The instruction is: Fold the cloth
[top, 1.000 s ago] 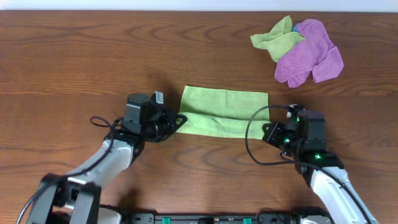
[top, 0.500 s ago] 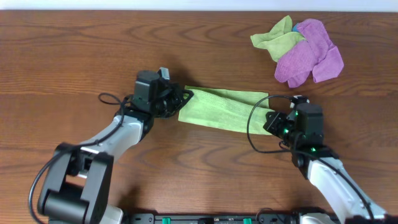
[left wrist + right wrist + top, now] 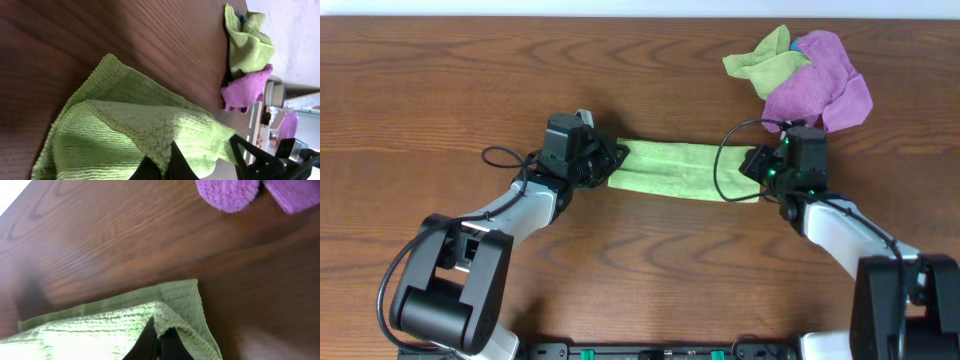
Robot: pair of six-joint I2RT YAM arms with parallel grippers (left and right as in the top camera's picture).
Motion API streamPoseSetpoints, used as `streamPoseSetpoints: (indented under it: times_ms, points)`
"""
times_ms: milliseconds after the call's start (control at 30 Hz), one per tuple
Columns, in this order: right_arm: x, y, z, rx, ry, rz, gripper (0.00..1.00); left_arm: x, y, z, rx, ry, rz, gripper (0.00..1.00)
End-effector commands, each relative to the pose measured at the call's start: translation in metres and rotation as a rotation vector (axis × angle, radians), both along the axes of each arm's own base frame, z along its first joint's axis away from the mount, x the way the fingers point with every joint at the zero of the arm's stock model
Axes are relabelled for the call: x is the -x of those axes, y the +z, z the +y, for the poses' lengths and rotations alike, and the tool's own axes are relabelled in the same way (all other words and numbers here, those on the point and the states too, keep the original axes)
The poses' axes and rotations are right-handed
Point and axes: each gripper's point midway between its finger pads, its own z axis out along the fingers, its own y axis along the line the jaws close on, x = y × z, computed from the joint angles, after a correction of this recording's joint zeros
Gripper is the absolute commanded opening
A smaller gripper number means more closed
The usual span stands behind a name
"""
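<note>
The green cloth [image 3: 678, 168] lies folded into a narrow strip at the table's middle. My left gripper [image 3: 610, 160] is shut on the cloth's left end, and my right gripper [image 3: 756, 165] is shut on its right end. In the left wrist view the cloth [image 3: 125, 125] is doubled over, its top layer pinched between the black fingertips [image 3: 177, 165]. In the right wrist view the cloth [image 3: 100, 330] has its folded edge pinched between the fingertips [image 3: 147, 342], with a lower layer reaching past it onto the wood.
A heap of other cloths lies at the back right: a yellow-green one [image 3: 760, 62] and a purple one [image 3: 817, 85]. The purple one also shows in the right wrist view [image 3: 235, 192]. Cables loop beside both wrists.
Both grippers have moved away from me with the cloth's near edge, carrying it over the far part. The cloth now shows as a narrower strip.
</note>
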Motion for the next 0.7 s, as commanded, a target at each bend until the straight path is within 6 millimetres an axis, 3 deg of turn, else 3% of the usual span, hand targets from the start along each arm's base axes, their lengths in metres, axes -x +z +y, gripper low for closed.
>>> streamPoseSetpoints:
  times_ms: [0,300,500,667]
  points:
    - [-0.010,0.002,-0.003,0.039,0.009,-0.017,0.02,-0.010,0.003,0.004,-0.032,0.033,-0.030,0.06]
    - [-0.013,-0.012,-0.004,0.047,0.012,-0.001,0.02,-0.012,-0.004,0.007,-0.061,0.045,-0.031,0.06]
    - [-0.013,-0.016,-0.006,0.071,0.011,0.002,0.02,-0.008,-0.029,0.003,-0.081,0.026,0.014,0.06]
    - [-0.013,-0.017,-0.007,0.084,0.018,0.004,0.01,-0.009,-0.037,0.000,-0.081,0.021,0.010,0.06]
